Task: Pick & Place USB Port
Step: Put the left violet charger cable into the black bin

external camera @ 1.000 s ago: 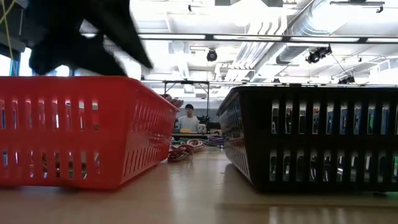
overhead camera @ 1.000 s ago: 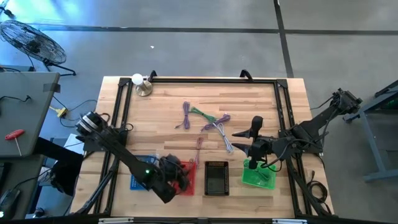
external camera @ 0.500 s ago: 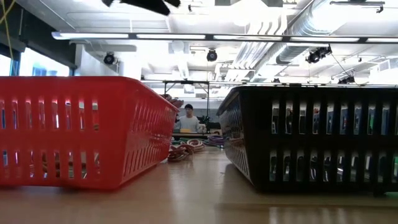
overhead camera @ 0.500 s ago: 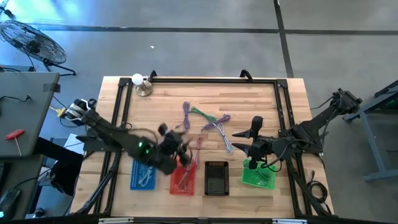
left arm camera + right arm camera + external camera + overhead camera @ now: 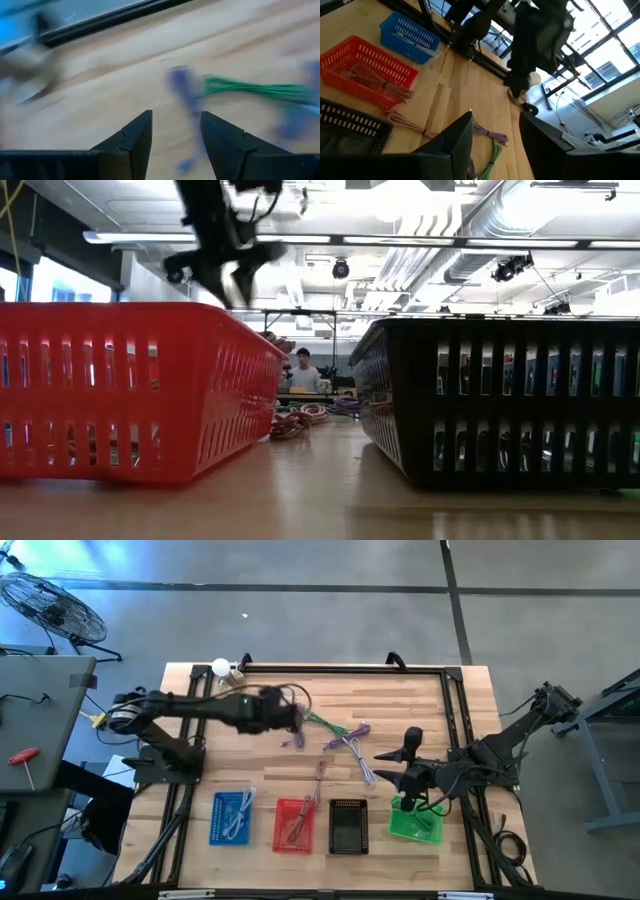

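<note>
Several loose USB cables lie mid-table: a purple one (image 5: 298, 728), a green one (image 5: 328, 724), another purple one (image 5: 356, 730), a pale one (image 5: 365, 770) and a pinkish one (image 5: 320, 776). My left gripper (image 5: 297, 717) hangs open over the first purple cable (image 5: 186, 95), beside the green cable (image 5: 255, 90), and touches neither. In the low view it (image 5: 226, 272) shows above the red basket (image 5: 120, 390). The red basket (image 5: 295, 824) holds a reddish cable. My right gripper (image 5: 383, 765) is open and empty, above the table by the green basket (image 5: 415, 824).
Four baskets line the near edge: blue (image 5: 232, 817) with a pale cable inside, red, black (image 5: 348, 826) and green. A small lamp with a white ball (image 5: 224, 674) stands at the far left corner. A black frame (image 5: 330, 668) borders the table. A person shows far behind (image 5: 303, 372).
My left gripper has risen from over the red basket at the near edge and swung toward the far edge, ending above the purple cable. The right arm has kept still. The cables on the table have stayed where they were.
</note>
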Controlling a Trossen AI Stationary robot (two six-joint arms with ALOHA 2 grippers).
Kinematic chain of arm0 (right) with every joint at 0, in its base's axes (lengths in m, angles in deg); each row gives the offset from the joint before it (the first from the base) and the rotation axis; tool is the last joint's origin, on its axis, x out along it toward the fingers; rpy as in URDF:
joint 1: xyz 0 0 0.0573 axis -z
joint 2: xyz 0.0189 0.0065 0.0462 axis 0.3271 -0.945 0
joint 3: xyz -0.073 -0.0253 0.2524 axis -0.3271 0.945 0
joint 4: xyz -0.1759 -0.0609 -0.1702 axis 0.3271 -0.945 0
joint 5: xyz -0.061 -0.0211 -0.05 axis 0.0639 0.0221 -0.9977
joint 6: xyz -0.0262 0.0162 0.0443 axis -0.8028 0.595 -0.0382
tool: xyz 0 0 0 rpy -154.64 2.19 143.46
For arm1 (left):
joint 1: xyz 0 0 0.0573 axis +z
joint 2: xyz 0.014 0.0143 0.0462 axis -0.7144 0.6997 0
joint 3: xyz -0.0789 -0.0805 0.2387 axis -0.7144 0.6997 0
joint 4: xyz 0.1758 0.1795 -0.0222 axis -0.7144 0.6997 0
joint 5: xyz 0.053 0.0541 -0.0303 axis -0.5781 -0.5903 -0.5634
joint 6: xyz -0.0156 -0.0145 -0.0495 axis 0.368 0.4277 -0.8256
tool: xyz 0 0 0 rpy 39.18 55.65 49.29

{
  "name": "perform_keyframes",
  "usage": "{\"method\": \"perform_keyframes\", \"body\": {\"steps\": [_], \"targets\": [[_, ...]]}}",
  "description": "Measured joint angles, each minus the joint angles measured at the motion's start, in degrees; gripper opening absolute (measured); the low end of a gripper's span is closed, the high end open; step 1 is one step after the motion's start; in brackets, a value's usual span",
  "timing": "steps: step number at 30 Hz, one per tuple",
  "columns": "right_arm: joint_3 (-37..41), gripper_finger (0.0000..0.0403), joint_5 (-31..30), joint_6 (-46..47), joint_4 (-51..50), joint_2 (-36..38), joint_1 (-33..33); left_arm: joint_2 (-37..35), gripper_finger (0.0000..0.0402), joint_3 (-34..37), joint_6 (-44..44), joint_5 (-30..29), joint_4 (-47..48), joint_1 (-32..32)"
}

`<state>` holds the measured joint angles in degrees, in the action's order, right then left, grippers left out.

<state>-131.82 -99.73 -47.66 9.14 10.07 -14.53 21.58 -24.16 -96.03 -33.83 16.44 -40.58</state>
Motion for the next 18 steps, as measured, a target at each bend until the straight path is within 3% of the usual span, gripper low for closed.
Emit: {"method": "perform_keyframes", "body": {"steps": [4, 13, 18], "targets": [[0.0, 0.0153, 0.0, 2.0, -2.3, 0.0, 0.0, 0.0, 0.0162, 0.2, -6.2, 7.5, 3.9, 6.2], [0.0, 0.0154, 1.5, 4.0, -3.0, 0.0, 0.0, 3.8, 0.0162, 3.8, 0.5, 15.4, -12.9, 10.1], [0.0, 0.0154, 4.4, 5.4, -3.4, 0.0, 0.0, 9.6, 0.0162, 4.2, 1.2, 18.2, -15.0, 10.0]]}}
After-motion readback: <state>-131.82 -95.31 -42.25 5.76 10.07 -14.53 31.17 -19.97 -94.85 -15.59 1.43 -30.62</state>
